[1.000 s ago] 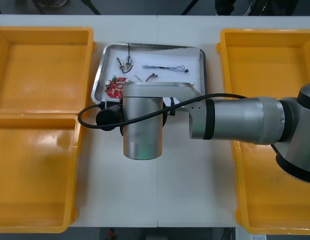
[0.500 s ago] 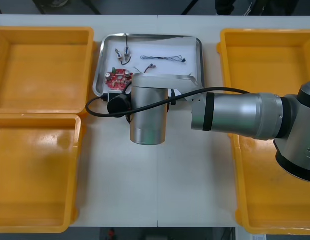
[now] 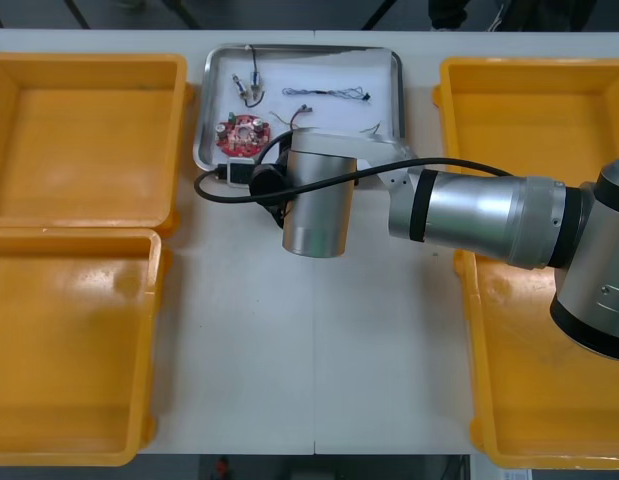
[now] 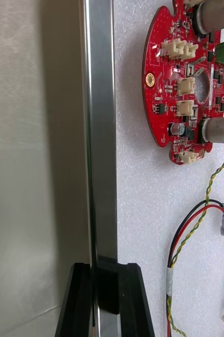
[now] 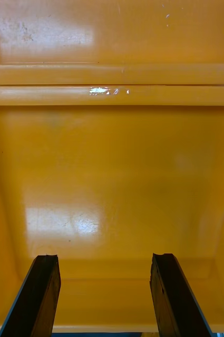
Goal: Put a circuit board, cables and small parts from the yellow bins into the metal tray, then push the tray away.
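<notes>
steel rim of the metal tray point(image 4: 101, 131) runs up between the fingers of the right gripper point(image 4: 105, 269); the fingers are closed onto that rim, one on the table point(image 4: 32, 158) side, one on the white-lined inside; grip looks square to the rim.

loading, judged done: round red circuit board point(image 3: 240, 133) lies flat in the tray's left half, not far in from the gripped rim; red and yellow cable point(image 4: 196, 221) lies loose on the liner just beside the board; blue and white cable point(image 3: 329, 94) is stretched along the far part of the tray; small metal parts point(image 3: 252, 90) sit toward the far left corner, beyond the board; a thin dark wire from them reaches over the far rim.

yellow bins point(image 3: 84, 140): all four show bare yellow floors from above; nothing more to fetch, as far as can be seen.

push, judged in hand: from above, the tray sits at the far side of the table, between the two far bins, its far rim close to the table's far edge; right arm point(image 3: 469, 215) reaches in from the right with its wrist over the tray's near rim; little room seems left ahead of the tray, so the push looks near its end; left to do, by my reading: stop short of the edge, open the fingers, lift clear of the rim.

left gripper point(image 5: 104, 258): fingers wide apart, holding nothing, hanging over the floor of a yellow bin; idle.
</notes>
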Controlling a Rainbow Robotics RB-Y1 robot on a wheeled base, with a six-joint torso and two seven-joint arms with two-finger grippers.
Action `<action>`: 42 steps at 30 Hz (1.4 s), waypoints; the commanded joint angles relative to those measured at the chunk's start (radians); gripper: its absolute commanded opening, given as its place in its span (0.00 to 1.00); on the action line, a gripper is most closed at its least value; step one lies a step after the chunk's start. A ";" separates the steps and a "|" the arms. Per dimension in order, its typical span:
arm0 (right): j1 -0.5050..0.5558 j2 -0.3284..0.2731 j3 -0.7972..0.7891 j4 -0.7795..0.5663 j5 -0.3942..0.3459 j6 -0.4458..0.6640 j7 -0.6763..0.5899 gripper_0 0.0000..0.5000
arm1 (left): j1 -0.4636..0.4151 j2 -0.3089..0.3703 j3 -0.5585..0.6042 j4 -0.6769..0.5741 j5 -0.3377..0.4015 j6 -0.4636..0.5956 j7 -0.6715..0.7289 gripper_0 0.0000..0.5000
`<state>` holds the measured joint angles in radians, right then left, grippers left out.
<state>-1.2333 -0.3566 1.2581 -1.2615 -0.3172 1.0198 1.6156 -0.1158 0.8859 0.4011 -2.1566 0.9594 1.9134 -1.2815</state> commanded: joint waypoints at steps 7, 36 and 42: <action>-0.075 0.005 0.050 0.126 0.038 -0.216 0.086 0.00 | 0.018 0.011 0.030 -0.026 -0.001 -0.001 -0.021 1.00; -0.089 -0.025 -0.009 0.203 -0.080 -0.227 0.096 0.00 | 0.018 0.011 0.030 -0.026 -0.001 -0.001 -0.021 1.00; -0.089 -0.027 -0.028 0.203 -0.080 -0.168 0.083 0.00 | 0.018 0.011 0.030 -0.026 -0.001 -0.001 -0.021 1.00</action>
<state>-1.3000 -0.3618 1.2711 -1.0599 -0.3896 0.8323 1.6874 -0.1158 0.8859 0.4011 -2.1568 0.9594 1.9134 -1.2815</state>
